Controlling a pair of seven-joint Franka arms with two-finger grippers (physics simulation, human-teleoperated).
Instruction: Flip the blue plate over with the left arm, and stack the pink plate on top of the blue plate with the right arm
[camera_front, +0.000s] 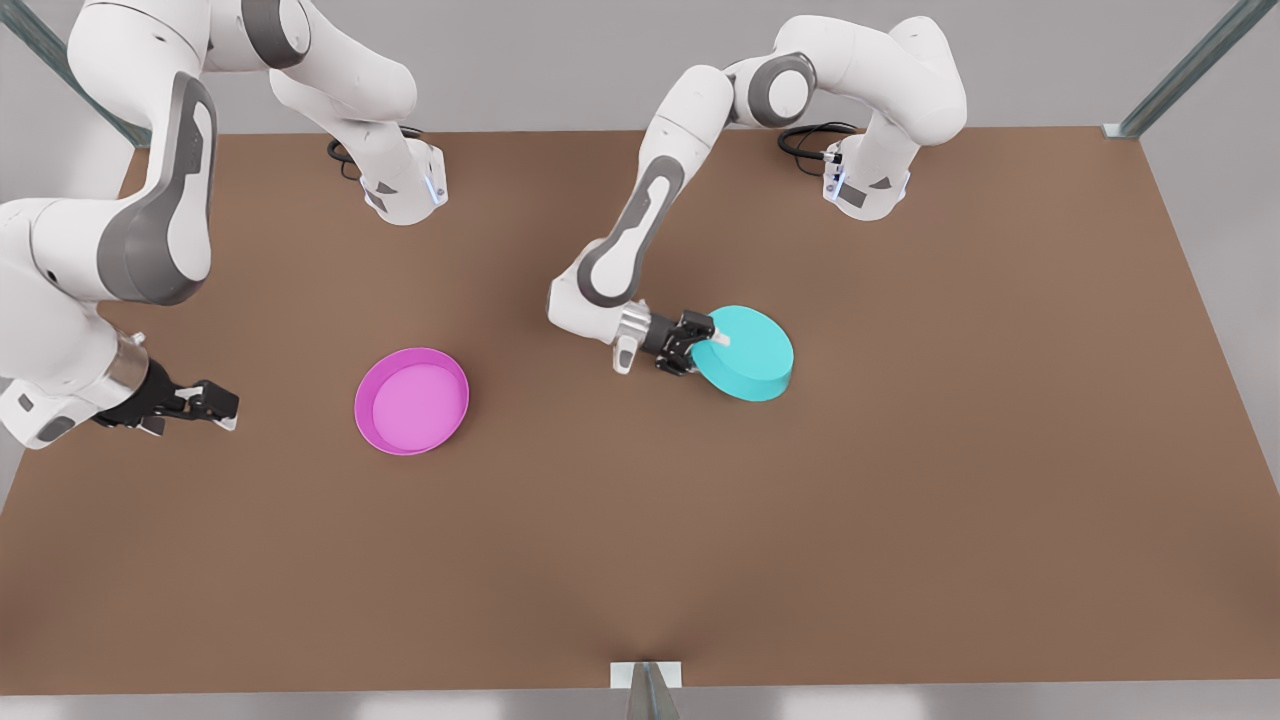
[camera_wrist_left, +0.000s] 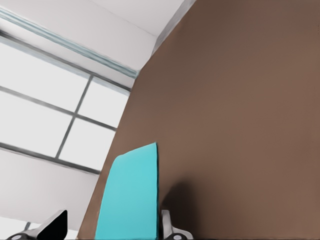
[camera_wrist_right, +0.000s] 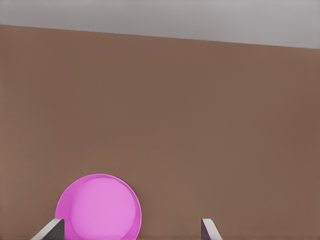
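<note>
Front view: table (camera_front: 900, 520); right of centre, blue plate (camera_front: 748, 352), bottom up and tilted, its rim pinched by the left gripper (camera_front: 702, 342). Finishing well likely means lowering it flat before release. Centre-left, pink plate (camera_front: 411, 401) lies upright; at far left, right gripper (camera_front: 212, 404) waits, fingers spread, holding nothing.

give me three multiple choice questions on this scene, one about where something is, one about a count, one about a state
1. Where is the pink plate in the front view?
A. on the table, at the blue plate's left
B. stacked on the blue plate
C. held by a hand

2. How many plates are there?
A. one
B. two
C. three

3. What state is the blue plate in?
A. lying untouched, opening up
B. under the pink plate
C. gripped at its rim by the left hand, flat bottom showing

Answers: 1 A, it lies alone near the open right hand; 2 B, one pink, one blue; 3 C, fingers straddle its rim.
</note>
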